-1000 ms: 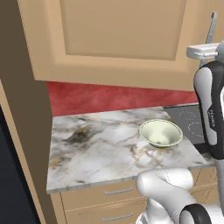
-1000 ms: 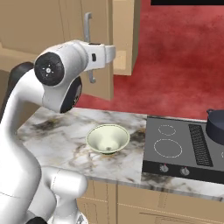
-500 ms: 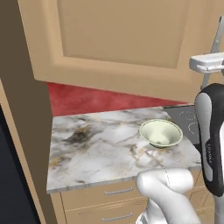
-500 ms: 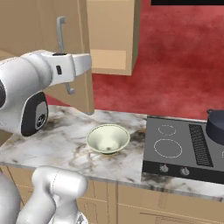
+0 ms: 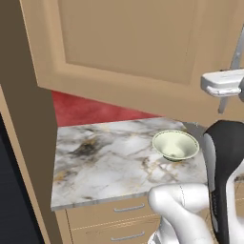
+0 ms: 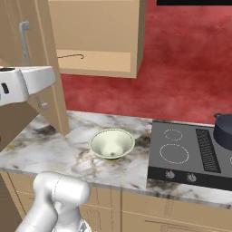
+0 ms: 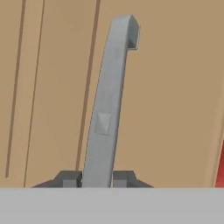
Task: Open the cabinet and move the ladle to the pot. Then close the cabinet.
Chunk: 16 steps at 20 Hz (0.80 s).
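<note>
Left base view: cabinet (image 5: 128, 47) door swung wide open, its recessed panel across the upper frame. Grey bar handle (image 5: 235, 62) at far right edge, running vertical. White hand of the arm sits against the handle; gripper (image 5: 228, 90) itself hard to make out here. Pale green bowl (image 5: 175, 144) upright on marble tabletop (image 5: 100, 162), near the right end. Red backsplash (image 5: 90, 110) behind. Low drawers (image 5: 114, 217) w/ short horiz. handles under the tabletop.

Right base view: door (image 6: 43, 68) stands edge-on at left, handle (image 6: 26, 50) on its face. Gripper (image 6: 38, 97) at the handle, white hand in front of it. Cabinet interior open behind; ladle (image 6: 70, 56) lies on the shelf inside, a thin dark-brown curved line, small & faint. Bowl (image 6: 111, 144) on tabletop (image 6: 54, 149) between door and cooktop (image 6: 190, 156). Pot (image 6: 224, 129) dark blue-grey, at far right edge on the cooktop, partly cut off by frame. Ladle and pot well apart.

Hand view: handle (image 7: 109, 109) runs up the frame, slightly tilted, against tan door (image 7: 175, 96). Fingers (image 7: 68, 178) closed on the handle, one dark tip each side, touching it at its lower part; gripper (image 7: 97, 179).
</note>
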Tool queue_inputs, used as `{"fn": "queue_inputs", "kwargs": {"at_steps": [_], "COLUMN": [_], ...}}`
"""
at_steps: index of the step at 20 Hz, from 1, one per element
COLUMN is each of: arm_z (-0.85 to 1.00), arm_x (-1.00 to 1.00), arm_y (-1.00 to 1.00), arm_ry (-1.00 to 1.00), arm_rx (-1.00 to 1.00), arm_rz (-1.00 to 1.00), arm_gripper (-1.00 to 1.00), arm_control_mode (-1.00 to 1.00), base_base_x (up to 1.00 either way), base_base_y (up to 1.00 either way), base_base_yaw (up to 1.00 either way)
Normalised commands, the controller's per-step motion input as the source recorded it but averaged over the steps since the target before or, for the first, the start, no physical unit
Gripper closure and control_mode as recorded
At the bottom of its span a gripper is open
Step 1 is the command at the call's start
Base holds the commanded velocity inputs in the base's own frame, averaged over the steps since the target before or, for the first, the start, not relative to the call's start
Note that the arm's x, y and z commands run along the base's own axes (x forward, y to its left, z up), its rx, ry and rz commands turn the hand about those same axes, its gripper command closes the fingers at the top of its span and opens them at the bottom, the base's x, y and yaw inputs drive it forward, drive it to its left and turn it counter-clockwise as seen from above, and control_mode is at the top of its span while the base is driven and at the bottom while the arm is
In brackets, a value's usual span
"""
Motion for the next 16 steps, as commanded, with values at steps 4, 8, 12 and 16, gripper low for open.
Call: {"fn": "queue_inputs", "kwargs": {"at_steps": [4, 8, 12, 16], "arm_z": [0.0, -0.06, -0.01, -0.03], "arm_x": [-0.58, -0.09, -0.02, 0.0], "arm_y": [0.46, 0.81, 0.65, 0.68], "arm_ry": [0.0, 0.02, 0.0, -0.04], "arm_rx": [-0.06, -0.07, -0.06, -0.06], "arm_rz": [-0.13, -0.23, -0.17, -0.15], "arm_gripper": [-1.0, -1.0, -1.0, -1.0], "arm_control_mode": [-1.0, -1.0, -1.0, -1.0], "base_base_x": [0.0, 0.0, 0.0, 0.0], "base_base_y": [0.0, 0.0, 0.0, 0.0], "base_base_yaw": [0.0, 0.0, 0.0, 0.0]}}
